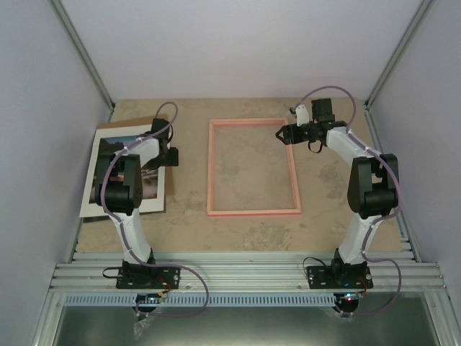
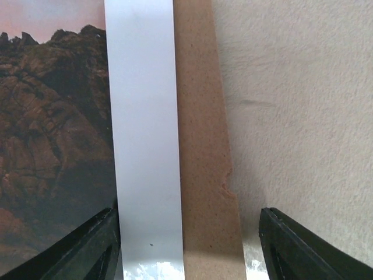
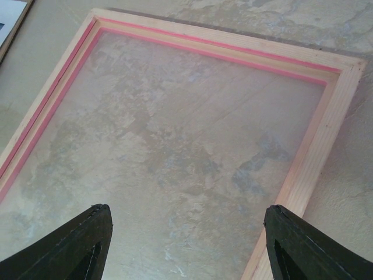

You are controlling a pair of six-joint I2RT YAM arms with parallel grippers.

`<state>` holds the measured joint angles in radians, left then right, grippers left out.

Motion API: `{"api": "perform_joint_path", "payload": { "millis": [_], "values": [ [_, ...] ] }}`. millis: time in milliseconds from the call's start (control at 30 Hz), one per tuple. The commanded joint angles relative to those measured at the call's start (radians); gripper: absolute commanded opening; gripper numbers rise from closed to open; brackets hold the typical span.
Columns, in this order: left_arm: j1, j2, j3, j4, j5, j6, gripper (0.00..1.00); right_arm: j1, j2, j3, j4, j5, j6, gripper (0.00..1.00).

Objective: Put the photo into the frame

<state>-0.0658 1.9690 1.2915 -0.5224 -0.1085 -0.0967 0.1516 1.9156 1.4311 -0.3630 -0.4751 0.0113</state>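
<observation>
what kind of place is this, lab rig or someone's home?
Most likely a lab test cell, not a home: plain white panel walls on aluminium posts, the left arm and right arm bolted to a slotted aluminium rail, and a tabletop staged with the frame and the photo.

Robotics lab test cell, not a lived-in room. Plain pale wall panels (image 1: 238,43) box in the stone-patterned table (image 1: 245,231) on three sides, held by bare aluminium posts (image 1: 81,50). The left arm (image 1: 126,187) and right arm (image 1: 367,187) are bolted to a slotted aluminium rail (image 1: 245,274) at the near edge, with cabling exposed.
</observation>
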Motion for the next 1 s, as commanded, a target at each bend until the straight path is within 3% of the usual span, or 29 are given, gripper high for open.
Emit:
{"api": "perform_joint_path", "payload": {
  "millis": [0, 267, 500, 967],
  "values": [
    [-0.03, -0.018, -0.056, 0.002, -0.01, 0.01, 0.65, -0.006, -0.003, 0.016, -0.009, -0.01, 0.027, 0.73],
    [-0.057, -0.041, -0.073, 0.021, -0.064, 0.032, 0.5, -0.006, 0.005, 0.022, -0.014, -0.013, 0.035, 0.73],
    [-0.055, -0.061, -0.066, 0.017, -0.012, 0.029, 0.36, -0.006, 0.003, 0.024, -0.02, -0.013, 0.035, 0.73],
    [-0.055, -0.146, -0.044, -0.008, 0.034, 0.023, 0.26, -0.007, -0.012, 0.047, -0.035, -0.056, 0.017, 0.73]
  ]
}}
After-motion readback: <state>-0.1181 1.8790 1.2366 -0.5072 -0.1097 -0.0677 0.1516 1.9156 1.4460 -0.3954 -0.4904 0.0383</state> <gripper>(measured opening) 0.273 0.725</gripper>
